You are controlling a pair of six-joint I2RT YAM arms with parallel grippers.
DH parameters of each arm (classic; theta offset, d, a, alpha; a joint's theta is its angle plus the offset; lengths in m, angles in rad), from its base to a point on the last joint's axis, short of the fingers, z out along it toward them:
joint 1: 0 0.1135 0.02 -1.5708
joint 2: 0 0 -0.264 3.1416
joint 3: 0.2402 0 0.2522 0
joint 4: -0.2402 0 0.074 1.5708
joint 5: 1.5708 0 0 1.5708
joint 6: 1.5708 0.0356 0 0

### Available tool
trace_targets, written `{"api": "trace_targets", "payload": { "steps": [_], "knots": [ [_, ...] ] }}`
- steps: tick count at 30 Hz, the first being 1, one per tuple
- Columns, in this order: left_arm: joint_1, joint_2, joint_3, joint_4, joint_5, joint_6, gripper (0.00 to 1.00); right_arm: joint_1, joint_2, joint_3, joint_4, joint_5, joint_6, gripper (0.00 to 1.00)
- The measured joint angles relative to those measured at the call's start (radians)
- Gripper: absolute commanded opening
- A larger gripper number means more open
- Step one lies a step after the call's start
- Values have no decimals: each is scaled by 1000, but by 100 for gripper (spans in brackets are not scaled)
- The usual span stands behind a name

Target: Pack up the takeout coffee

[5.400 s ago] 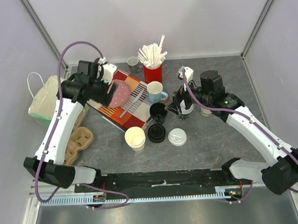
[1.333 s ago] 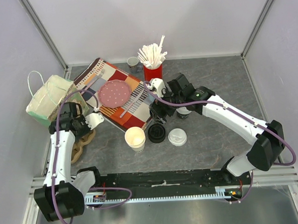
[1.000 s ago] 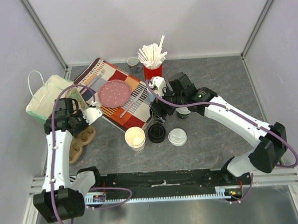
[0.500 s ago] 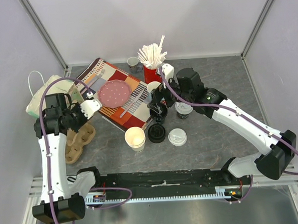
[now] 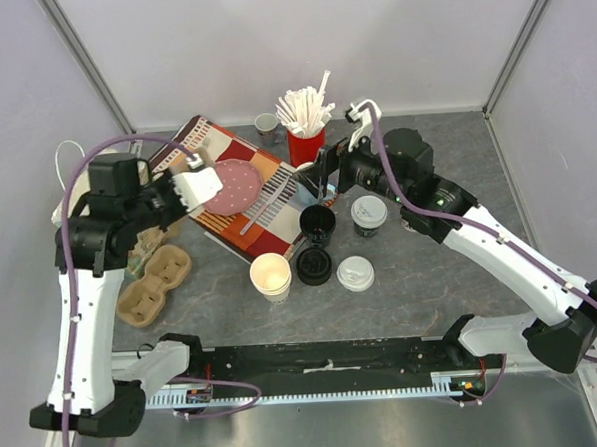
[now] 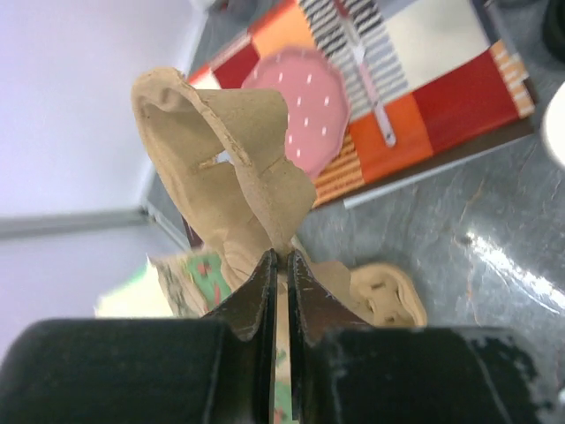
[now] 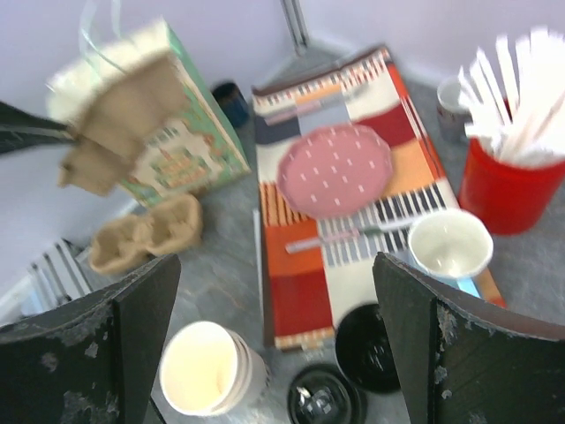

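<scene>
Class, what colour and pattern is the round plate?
The round plate is pink with small white dots; the right wrist view shows it best.

Pink plate (image 5: 241,184) on striped placemat (image 5: 255,236), red straw cup (image 5: 306,145) near

**Asker:** What sits on the tabletop (image 5: 425,157)?

**Describer:** Seen from above: a striped placemat (image 5: 257,234) at back left, carrying a pink plate (image 5: 241,184). Behind it is a red holder (image 5: 306,146) of white sticks (image 5: 307,105). In the middle stand a white-lidded paper cup (image 5: 369,212), an open black cup (image 5: 317,223), a black lid (image 5: 314,267), a white lid (image 5: 355,274) and an open cream cup (image 5: 271,275).

**Asker:** And the arms?

**Describer:** The left gripper (image 5: 204,180) hangs at the plate's left edge; a pulp cup carrier (image 5: 152,286) lies on the tabletop nearer the arm bases. The right gripper (image 5: 324,172) hangs beside the red holder.
</scene>
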Motion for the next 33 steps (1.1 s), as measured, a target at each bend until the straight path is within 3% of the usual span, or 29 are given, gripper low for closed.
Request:
{"api": "trace_targets", "payload": {
  "steps": [5,10,13,16,20,23,29,33],
  "knots": [
    [-354,42,35,30,-229,-35,2,0,-25,43,119,-26,50,98],
    [-564,58,-28,68,-507,-24,2,0,-27,94,165,-2,69,95],
    [-691,21,-150,205,-684,57,2,0,-19,152,139,48,101,89],
    [-811,-65,-375,443,-853,254,2,2,19,251,111,92,151,86],
    [-893,-137,-684,886,-1003,606,2,35,81,334,70,166,219,84],
    [-928,-109,-827,1180,-1067,782,2,128,132,340,30,280,236,84],
    [-984,-77,-956,1592,-1103,920,2,362,300,427,-81,539,190,84],
    [-993,-78,-993,1697,-1106,954,2,433,354,433,-134,680,143,72]
  ]
}}
